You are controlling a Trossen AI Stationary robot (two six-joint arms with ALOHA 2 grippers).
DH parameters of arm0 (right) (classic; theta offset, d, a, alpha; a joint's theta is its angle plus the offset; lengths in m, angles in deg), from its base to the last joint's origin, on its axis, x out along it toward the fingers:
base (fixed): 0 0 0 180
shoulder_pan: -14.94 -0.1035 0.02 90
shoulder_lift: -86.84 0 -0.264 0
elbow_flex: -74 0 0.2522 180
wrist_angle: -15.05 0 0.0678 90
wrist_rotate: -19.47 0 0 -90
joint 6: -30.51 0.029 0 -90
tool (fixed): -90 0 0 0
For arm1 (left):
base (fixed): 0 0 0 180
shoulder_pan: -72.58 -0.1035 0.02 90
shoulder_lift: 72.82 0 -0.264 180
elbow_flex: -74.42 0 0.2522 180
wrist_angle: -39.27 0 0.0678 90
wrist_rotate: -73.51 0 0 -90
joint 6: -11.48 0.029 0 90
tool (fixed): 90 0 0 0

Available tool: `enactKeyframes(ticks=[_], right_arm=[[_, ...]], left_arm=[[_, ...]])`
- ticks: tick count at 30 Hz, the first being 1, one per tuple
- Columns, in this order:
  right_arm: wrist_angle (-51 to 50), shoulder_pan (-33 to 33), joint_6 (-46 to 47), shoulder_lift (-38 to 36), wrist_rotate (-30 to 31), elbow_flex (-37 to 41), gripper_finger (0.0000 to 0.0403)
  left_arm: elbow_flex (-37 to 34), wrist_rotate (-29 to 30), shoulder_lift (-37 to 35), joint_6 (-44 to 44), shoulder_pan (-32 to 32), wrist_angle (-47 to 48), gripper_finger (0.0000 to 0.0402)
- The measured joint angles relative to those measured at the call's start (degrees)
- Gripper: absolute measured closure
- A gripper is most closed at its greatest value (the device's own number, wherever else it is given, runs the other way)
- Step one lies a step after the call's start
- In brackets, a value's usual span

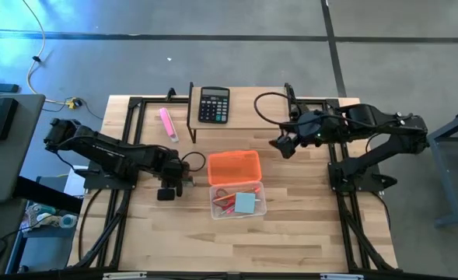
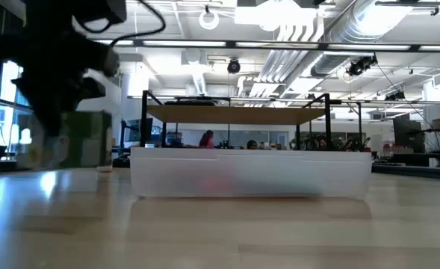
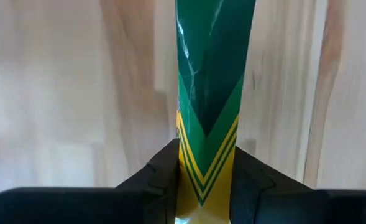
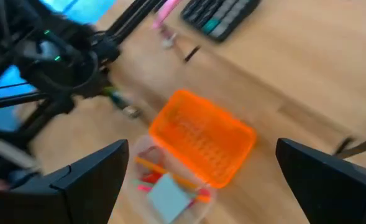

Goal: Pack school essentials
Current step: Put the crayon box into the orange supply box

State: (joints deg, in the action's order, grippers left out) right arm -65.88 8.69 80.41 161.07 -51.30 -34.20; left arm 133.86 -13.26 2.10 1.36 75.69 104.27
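Note:
My left gripper [image 1: 169, 187] points down over the table's left half, left of the clear box [image 1: 238, 201], and is shut on a green crayon box [image 3: 210, 74] with yellow chevron stripes. The right wrist view shows that crayon box below the left arm. The clear box holds a light-blue notepad [image 1: 245, 204], an orange pencil [image 4: 164, 174] and red pieces; its orange lid [image 1: 234, 167] lies at its far side. My right gripper [image 1: 283, 145] hangs open, high over the far right, tipped toward the box. My left gripper pinches the green crayon box between its two fingers [image 3: 151, 186], at the yellow-striped part [image 3: 206, 168] near one end. The fingers come from above, pointing down, and lie across the crayon box. The crayon box is clear of the table.
A black calculator [image 1: 214, 104] and a pink marker [image 1: 168, 123] lie at the far side, by a low black-framed wooden shelf [image 1: 191, 117]. Bare wood lies near the front edge. In the low view the box's white wall [image 2: 249, 172] spans the middle.

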Motion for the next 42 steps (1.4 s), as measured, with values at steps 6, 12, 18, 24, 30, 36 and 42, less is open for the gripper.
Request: enactKeyframes(ticks=[6,12,18,24,30,36,42], right_arm=[[1.68,-3.17,4.91,2.25,-2.14,0.02,0.0006],[2.23,-5.42,9.85,6.25,0.51,0.02,0.0006],[6.85,-5.61,15.82,9.61,0.70,0.04,0.0006],[19.40,-4.77,16.55,10.90,0.72,0.04,0.0006],[30.46,-2.56,21.07,11.74,1.03,0.02,0.0006],[33.90,-0.97,27.04,12.87,0.70,0.04,0.0006],[37.83,0.24,31.24,13.59,0.82,0.04,0.0006]], left_arm=[[7.81,10.32,0.00,2.87,0.11,-0.30,0.0316],[14.61,24.87,-0.01,8.20,2.35,-2.17,0.0316],[17.23,40.18,-0.02,15.38,4.99,-7.76,0.0316],[17.23,54.39,0.03,25.27,6.59,-15.89,0.0316],[17.21,64.12,0.57,37.14,6.80,-27.37,0.0316],[17.19,68.23,1.75,53.17,6.80,-40.95,0.0316],[17.19,68.39,2.23,65.89,6.67,-51.35,0.0316]])
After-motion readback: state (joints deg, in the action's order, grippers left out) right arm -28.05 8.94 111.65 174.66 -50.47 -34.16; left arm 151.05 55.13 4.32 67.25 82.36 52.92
